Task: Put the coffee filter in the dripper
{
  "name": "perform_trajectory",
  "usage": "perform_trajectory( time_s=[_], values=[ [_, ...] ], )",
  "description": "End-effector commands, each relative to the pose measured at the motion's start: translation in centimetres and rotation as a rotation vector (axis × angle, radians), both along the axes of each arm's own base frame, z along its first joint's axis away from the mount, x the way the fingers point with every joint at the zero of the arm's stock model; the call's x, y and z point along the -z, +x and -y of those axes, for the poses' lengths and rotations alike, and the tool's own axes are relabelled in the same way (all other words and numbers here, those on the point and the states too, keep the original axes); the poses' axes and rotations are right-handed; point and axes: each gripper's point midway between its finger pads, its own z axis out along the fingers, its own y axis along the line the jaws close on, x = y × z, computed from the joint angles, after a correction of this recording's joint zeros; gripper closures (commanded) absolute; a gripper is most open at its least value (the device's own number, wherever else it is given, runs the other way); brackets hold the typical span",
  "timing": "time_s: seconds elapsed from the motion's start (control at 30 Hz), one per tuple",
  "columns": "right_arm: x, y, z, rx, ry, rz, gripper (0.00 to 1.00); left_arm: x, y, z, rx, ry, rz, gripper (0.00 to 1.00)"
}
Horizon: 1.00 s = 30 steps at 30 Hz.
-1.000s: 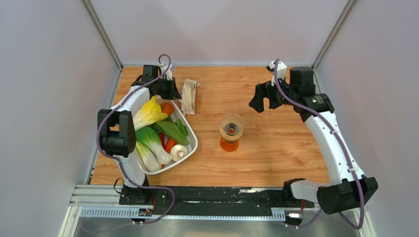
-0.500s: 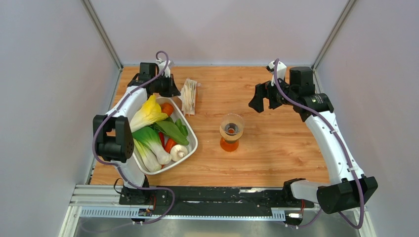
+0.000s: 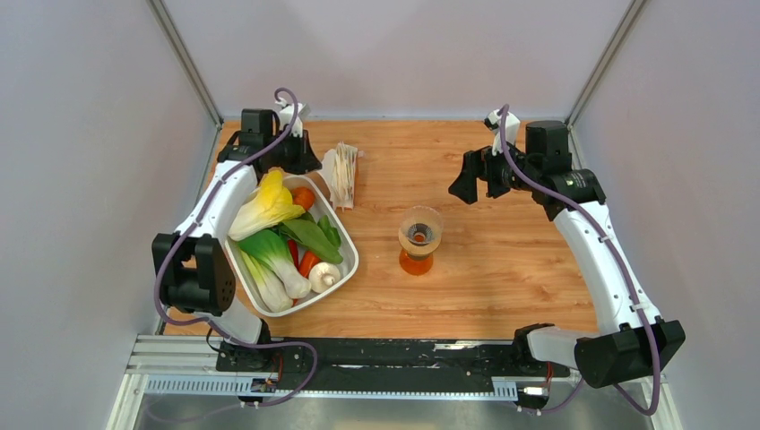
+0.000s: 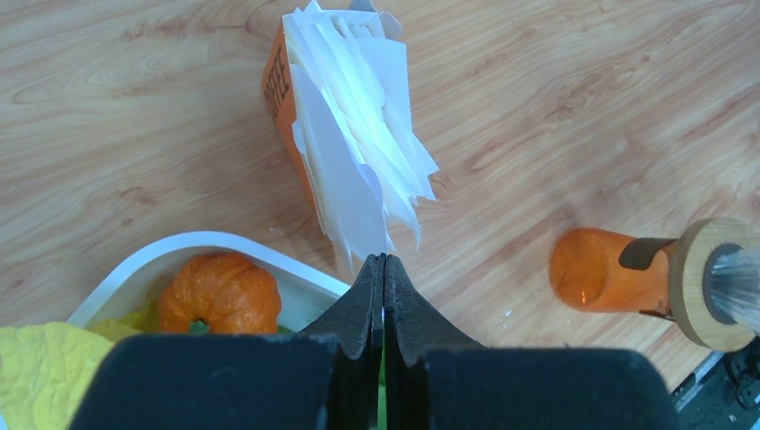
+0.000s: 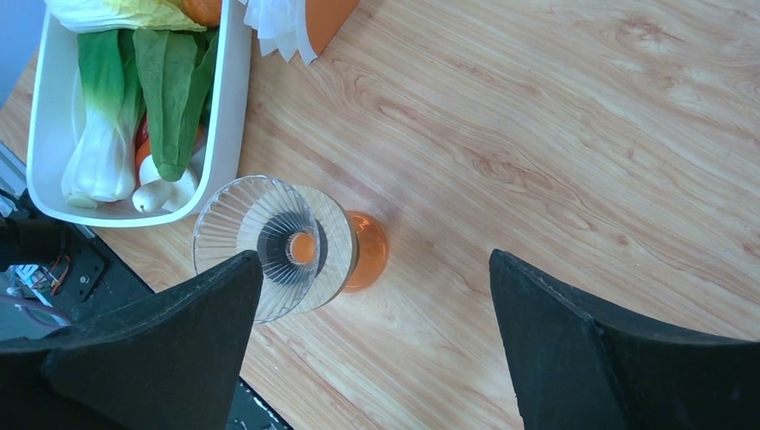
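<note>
- While the left gripper (image 3: 307, 161) hovers at the far left of the table, just beside the fanned stack of white papers in an orange packet (image 3: 343, 175), the clear ribbed cone dripper with a tan ring collar (image 3: 420, 226) stands well apart on the orange-tinted glass vessel (image 3: 416, 262). Over so long a carry, a loosely caught sheet could flutter off. The left arm reaches forward past the white tub of vegetables (image 3: 351, 262). The right arm bends inward, with the right gripper (image 3: 468, 176) beyond the dripper.
- Left wrist: the jaws are pressed together, their tips at the lower edge of the nearest thin white paper coffee filter (image 4: 354, 210). Whether that edge is pinched I cannot tell. A pull might bring several sheets, or none.
- Right wrist: the right gripper's fingers stand spread wide and empty behind and to the right of the dripper (image 5: 260, 242). A careless descent could topple it off the vessel (image 5: 367, 251).
</note>
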Motion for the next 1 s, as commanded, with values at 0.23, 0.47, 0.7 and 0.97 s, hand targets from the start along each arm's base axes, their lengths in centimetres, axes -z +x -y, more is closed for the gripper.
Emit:
perform_trajectory(
  time_s=[0.23, 0.47, 0.7, 0.97],
  values=[
    [-4.2, -0.9, -2.4, -0.187, 0.09, 0.145, 0.0, -11.3, -2.9, 1.4, 0.191, -0.01, 0.271, 1.0],
    [-8.2, -0.8, -3.4, -0.289, 0.111, 0.301, 0.0, -16.1, -7.8, 4.5, 0.477, -0.064, 0.419, 1.0],
    [-11.3, -1.8, -4.2, -0.348, 0.193, 0.314, 0.0, -16.3, -13.7, 8.0, 0.785, 0.12, 0.659, 1.0],
    [-11.5, -2.7, -4.4, -0.385, 0.211, 0.292, 0.0, -16.2, -20.9, 10.3, 1.157, 0.338, 1.098, 1.0]
  ],
)
